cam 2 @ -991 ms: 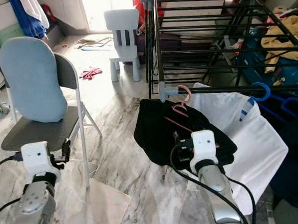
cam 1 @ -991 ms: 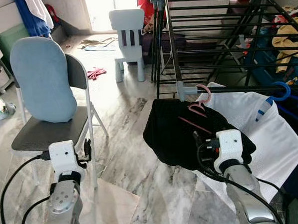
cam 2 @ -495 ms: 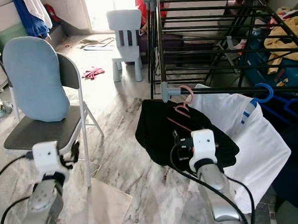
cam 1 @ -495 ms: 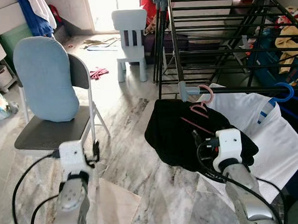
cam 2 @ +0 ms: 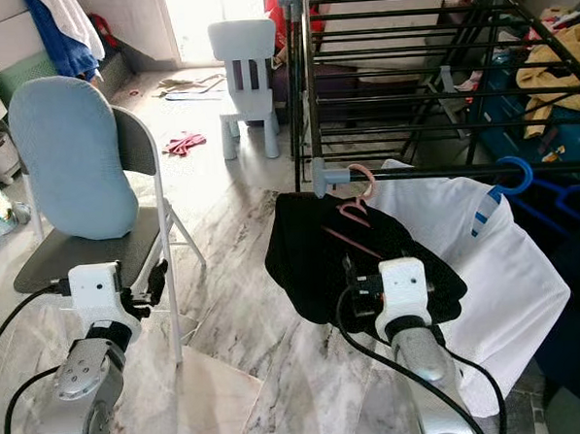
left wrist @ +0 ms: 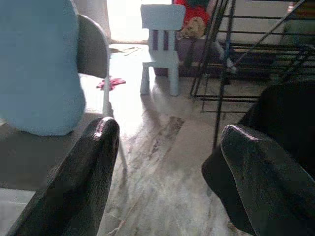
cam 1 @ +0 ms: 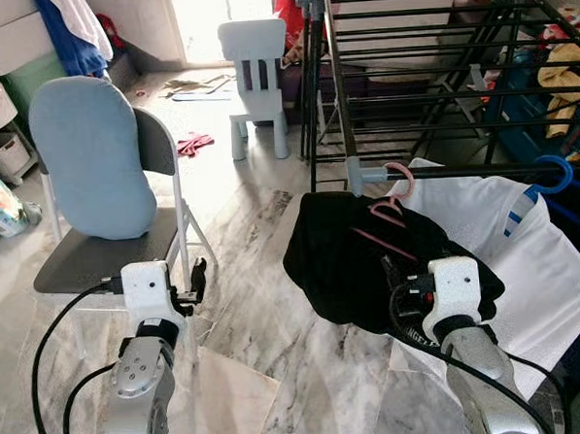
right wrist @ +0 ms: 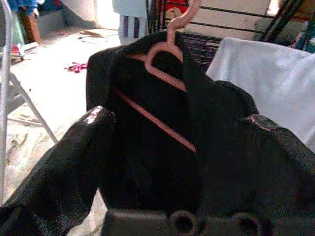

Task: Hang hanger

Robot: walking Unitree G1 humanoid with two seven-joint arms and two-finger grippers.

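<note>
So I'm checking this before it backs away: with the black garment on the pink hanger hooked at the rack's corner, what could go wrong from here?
1. The pink hanger hooks the rail right beside the drying rack corner joint, so a nudge could slip it off.
2. The right gripper is open, fingers either side of the black garment; pulling back could snag the cloth.
3. The white shirt on the blue hanger hangs alongside and could get dragged.

Pink hanger (cam 1: 389, 212): smooth plastic, slight sheen. Black garment (cam 1: 341, 263) & white garment (cam 1: 555, 261): matt cloth. Drying rack (cam 1: 428, 74): black-painted metal bars w/ grey plastic joints. Floor (cam 1: 256, 306): glossy marble-look tile. Folding chair (cam 1: 127, 255): metal frame, blue cloth cushion. Kid's chair (cam 1: 253, 73): pale plastic.
</note>
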